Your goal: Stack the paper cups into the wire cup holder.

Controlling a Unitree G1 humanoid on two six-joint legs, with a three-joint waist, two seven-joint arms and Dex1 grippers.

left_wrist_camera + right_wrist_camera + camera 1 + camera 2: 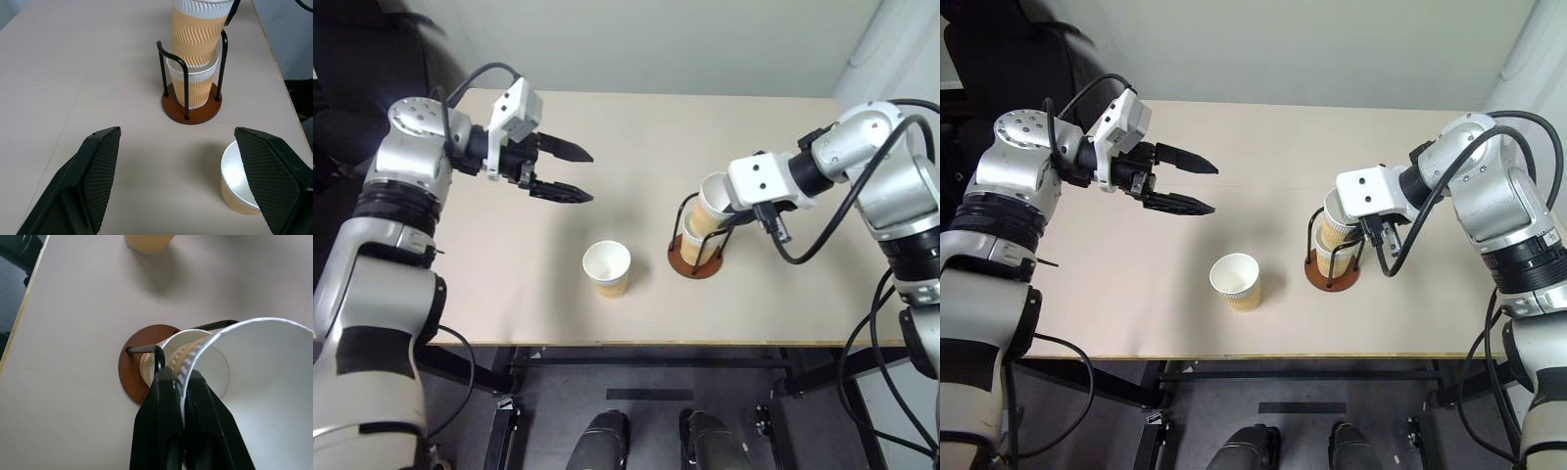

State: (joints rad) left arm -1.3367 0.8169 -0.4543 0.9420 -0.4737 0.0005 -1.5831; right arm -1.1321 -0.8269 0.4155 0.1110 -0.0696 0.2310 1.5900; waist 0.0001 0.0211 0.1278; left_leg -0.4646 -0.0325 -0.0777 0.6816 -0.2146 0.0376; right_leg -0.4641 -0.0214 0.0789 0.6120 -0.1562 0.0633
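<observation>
Black-fingered left end effector (560,169) hovers with its jaws apart and empty over the worktop (636,137), a loose paper cup (607,268) upright nearer it. Rightward, the right end effector (182,382) pinches the rim of a second cup (198,29), tilted and partly nested in the cup (193,83) seated in the wire cup holder (696,262); seating it probably needs a push straight down.

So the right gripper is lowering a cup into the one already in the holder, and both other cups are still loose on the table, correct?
Not quite. Only one cup stands loose on the table. The right gripper pinches the rim of a second cup, going into the cup already in the holder, as the left wrist view shows.
</observation>
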